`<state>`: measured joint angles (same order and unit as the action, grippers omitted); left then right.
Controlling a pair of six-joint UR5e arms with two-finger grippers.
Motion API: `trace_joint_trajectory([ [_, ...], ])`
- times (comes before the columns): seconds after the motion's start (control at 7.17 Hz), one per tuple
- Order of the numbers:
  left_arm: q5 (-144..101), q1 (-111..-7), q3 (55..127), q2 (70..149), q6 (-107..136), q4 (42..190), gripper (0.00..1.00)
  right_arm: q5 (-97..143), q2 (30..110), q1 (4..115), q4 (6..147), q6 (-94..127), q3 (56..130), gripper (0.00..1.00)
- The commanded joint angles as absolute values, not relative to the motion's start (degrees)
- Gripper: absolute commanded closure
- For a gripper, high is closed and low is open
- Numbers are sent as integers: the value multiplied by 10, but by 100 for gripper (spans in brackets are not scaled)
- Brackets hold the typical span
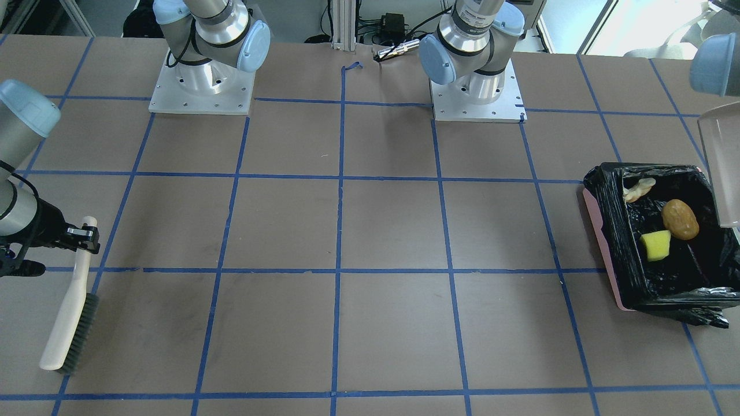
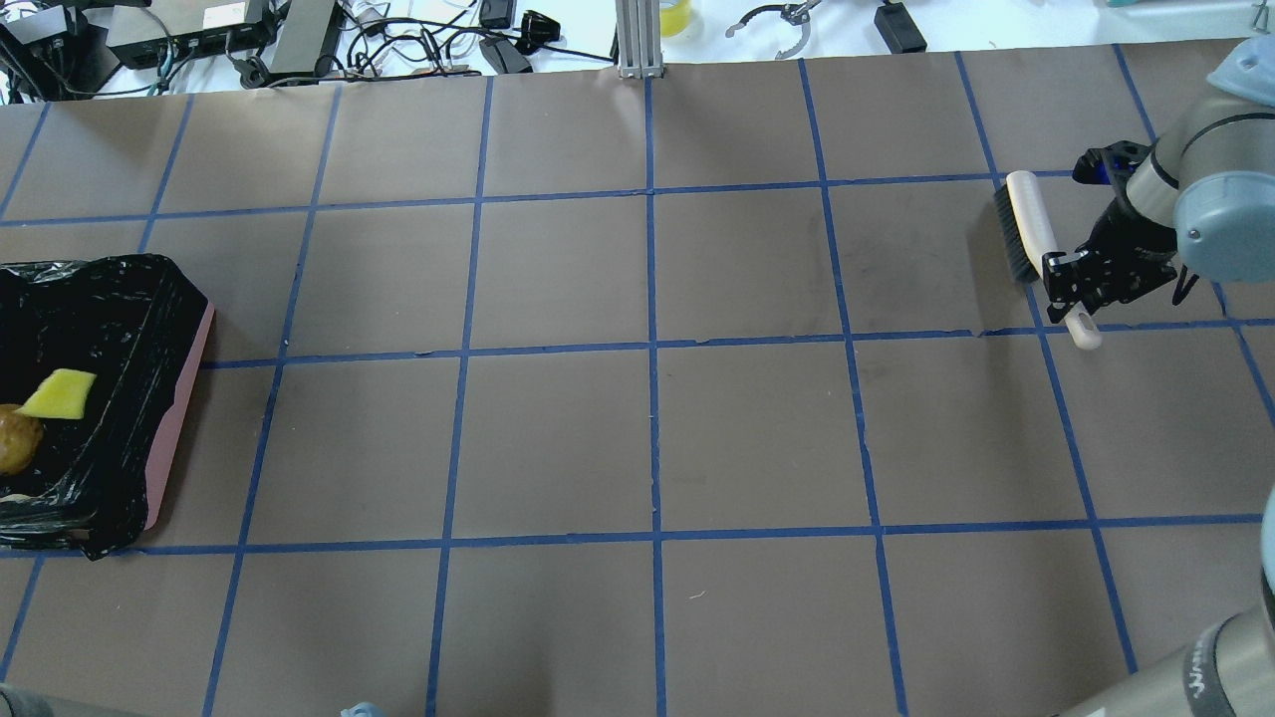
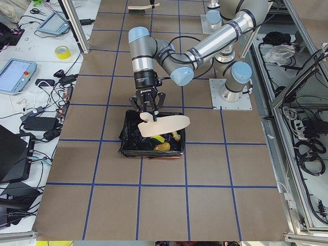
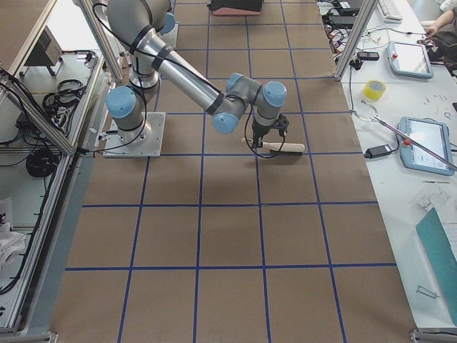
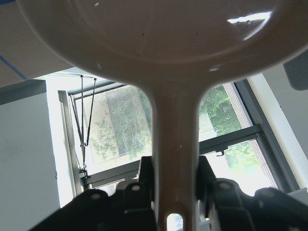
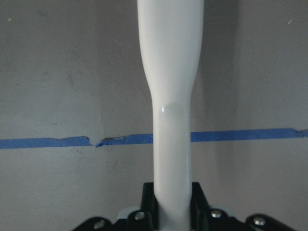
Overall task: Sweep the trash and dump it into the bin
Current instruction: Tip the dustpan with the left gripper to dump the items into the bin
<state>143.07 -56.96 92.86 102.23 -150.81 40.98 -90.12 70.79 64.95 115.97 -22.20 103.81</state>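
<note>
Left claw [image 5: 175,179]: clamped on dustpan [image 3: 169,124] handle, above bin [image 1: 614,242]
Right claw [image 6: 172,204]: clamped on brush [image 1: 72,312] handle, cannot tell if brush rests on surface [image 1: 393,231]
Trash: potato lump [image 1: 680,219], bread piece [image 1: 637,189], sponge wedge [image 1: 656,245] inside bin

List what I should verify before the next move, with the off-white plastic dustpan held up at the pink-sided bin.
1. All trash in the pink-sided, black-bag-lined bin: ok. The golden-brown potato-like lump, the pale cream bread-like piece and the yellow-green sponge wedge lie inside.
2. Left gripper shut on the handle of the off-white plastic dustpan: ok.
3. Dustpan above the bin: ok, per the exterior left view.
4. Right gripper shut on the handle of the cream-handled, dark-bristled brush: ok.
5. Brush resting on the brown table: cannot tell.
</note>
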Motion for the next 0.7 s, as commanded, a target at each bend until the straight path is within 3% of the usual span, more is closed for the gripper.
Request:
trace_joint_trajectory([
  [0.0,1395,-581,925,1019,-1503,384,100,-899,707,650,1165,-222,1042,97],
  [0.28,1264,-637,921,1016,-1494,337,100,-899,708,650,1165,-221,1043,88],
  [0.42,1199,-685,918,1019,-1444,331,100,-899,708,650,1162,-222,1043,59],
  [0.56,1151,-706,920,1022,-1382,338,100,-899,708,650,1160,-222,1043,43],
])
